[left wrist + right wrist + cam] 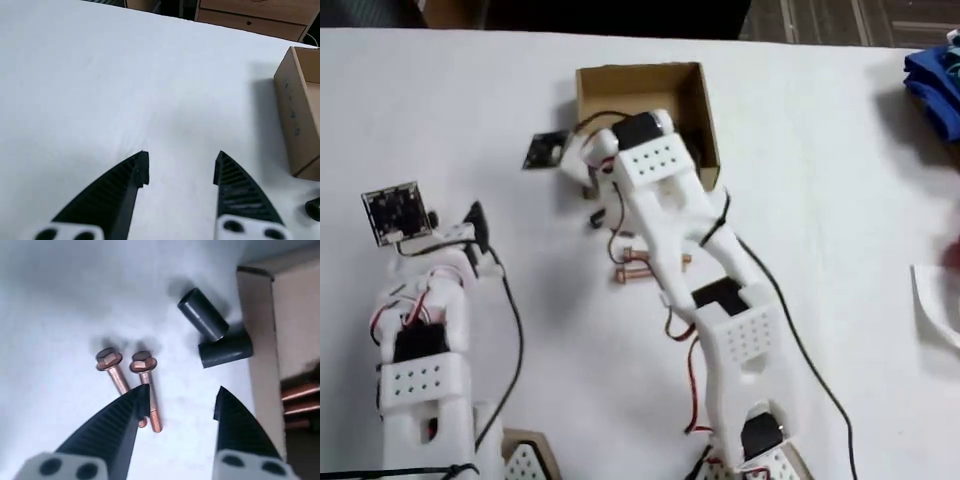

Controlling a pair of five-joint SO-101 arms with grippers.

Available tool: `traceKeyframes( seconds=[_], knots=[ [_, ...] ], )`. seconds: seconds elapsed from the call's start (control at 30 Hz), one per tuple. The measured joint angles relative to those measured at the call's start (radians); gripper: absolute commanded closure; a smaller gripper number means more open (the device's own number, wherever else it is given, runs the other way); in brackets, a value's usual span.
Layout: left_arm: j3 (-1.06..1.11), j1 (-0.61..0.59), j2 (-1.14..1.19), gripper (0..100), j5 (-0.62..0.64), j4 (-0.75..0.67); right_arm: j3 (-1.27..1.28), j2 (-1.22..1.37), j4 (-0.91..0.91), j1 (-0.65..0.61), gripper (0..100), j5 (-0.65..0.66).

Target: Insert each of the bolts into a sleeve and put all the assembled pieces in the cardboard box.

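Over the tabletop [100,75] at left, my left gripper [182,167] hangs released. Further right, my right gripper [182,400] is spread above two copper bolts [144,363]; two black sleeves [202,314] lie touching each other, just beside the cardboard box [260,340]. Blue cloth [932,85] sits far right.

You have two copper bolts [143,363] lying flat, side by side and nearly parallel, at the tip of one finger [115,430] of the right gripper [180,395]. Their flanged hex heads point away from it, and that fingertip covers the middle of one shank. Two dark sleeves [202,314] lie on their sides beyond the other fingertip, touching at an angle. Just beside them, outboard of that finger, stands the open cardboard box [260,340] (more copper shanks lie inside).
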Motion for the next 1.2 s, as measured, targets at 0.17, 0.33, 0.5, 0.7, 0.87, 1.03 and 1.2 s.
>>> traceKeyframes(
  seconds=[0.17, 0.33, 0.5, 0.7, 0.87, 1.03, 1.2],
  knots=[
    [0.0, 0.0, 0.0, 77, 0.0, 0.0, 0.0, 0.071, -0.017, -0.009, 80.4, 0.212],
    [0.0, 0.0, 0.0, 77, 0.0, 0.0, 0.0, 0.089, -0.026, -0.043, 80.4, 0.304],
    [0.0, 0.0, 0.0, 77, 0.0, 0.0, 0.0, 0.12, -0.061, -0.057, 80.4, 0.315],
    [0.0, 0.0, 0.0, 77, 0.0, 0.0, -0.002, 0.149, -0.166, -0.055, 80.4, 0.315],
    [0.0, 0.0, 0.0, 77, 0.0, 0.0, -0.002, 0.15, -0.193, -0.057, 80.4, 0.315],
    [0.0, 0.0, 0.0, 77, 0.0, 0.0, -0.002, 0.173, -0.256, -0.058, 80.4, 0.315],
    [0.0, 0.0, 0.0, 77, 0.0, 0.0, -0.002, 0.23, -0.282, -0.058, 80.4, 0.315]
  ],
)
